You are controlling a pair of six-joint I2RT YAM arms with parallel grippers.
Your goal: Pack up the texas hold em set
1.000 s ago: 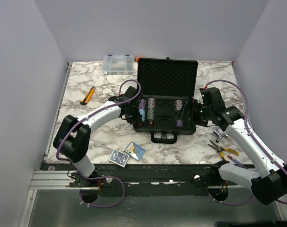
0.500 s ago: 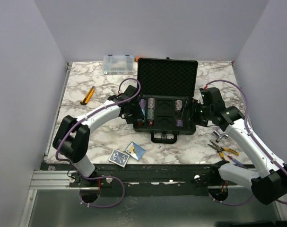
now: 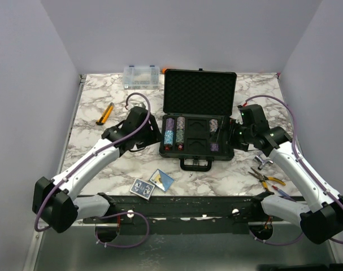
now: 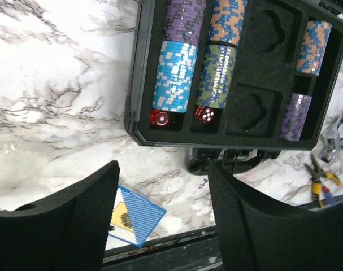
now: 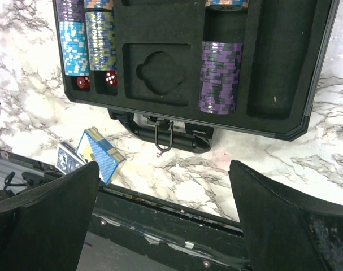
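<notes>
Two card decks (image 3: 160, 180) lie loose on the table (image 3: 92, 107), lower left of the top view, so I'd guess the next move is picking one up and laying it flat in the tray. The case (image 3: 199, 93) sits mid-frame, lid up, long axis left-right, handle facing the bottom edge.

Left wrist view: left gripper (image 4: 163, 186) is spread and empty, with chips (image 4: 174, 76) and dice (image 4: 159, 117) up top.

Right wrist view: right gripper (image 5: 163, 169) is wide apart and holds nothing, with a free card slot (image 5: 157, 66) upper middle.
</notes>
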